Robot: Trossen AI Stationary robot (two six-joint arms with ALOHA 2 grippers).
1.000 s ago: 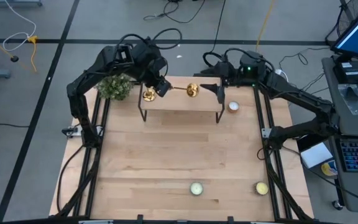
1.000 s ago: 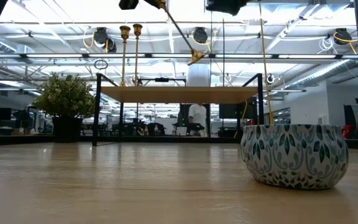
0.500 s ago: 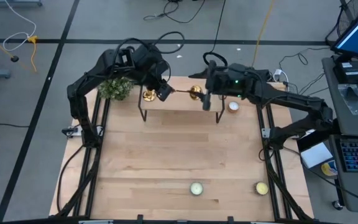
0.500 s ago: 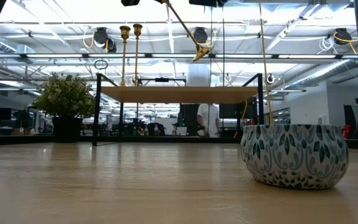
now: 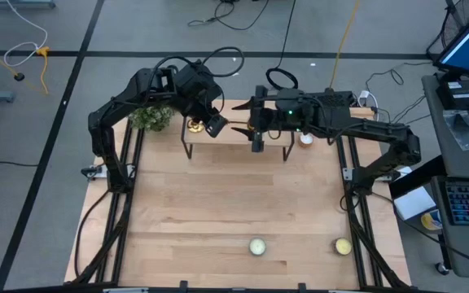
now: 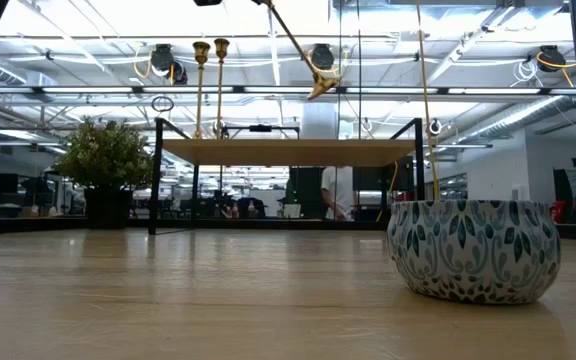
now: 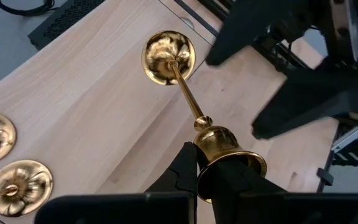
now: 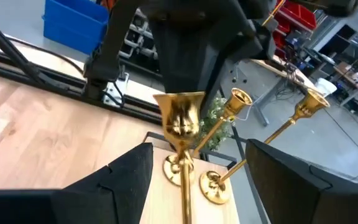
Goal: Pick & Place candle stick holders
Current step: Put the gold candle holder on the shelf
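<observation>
Aloft, candlestick (image 7: 191, 102) slanting, base toward right tool (image 8: 194, 180)

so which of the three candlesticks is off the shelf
The tilted candlestick, clamped in the left gripper and held in the air; the other two stand upright on the shelf.

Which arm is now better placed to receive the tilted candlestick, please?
Probably the right. The left gripper holds the tilted candlestick by its cup, while the right gripper stands open near its stem.

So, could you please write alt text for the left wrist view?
The left hand, shut, grips the cup end of a tilted brass candlestick, its round base up above a wooden shelf. Two more candlesticks' bases sit on the shelf; the right hand is close by.
</observation>
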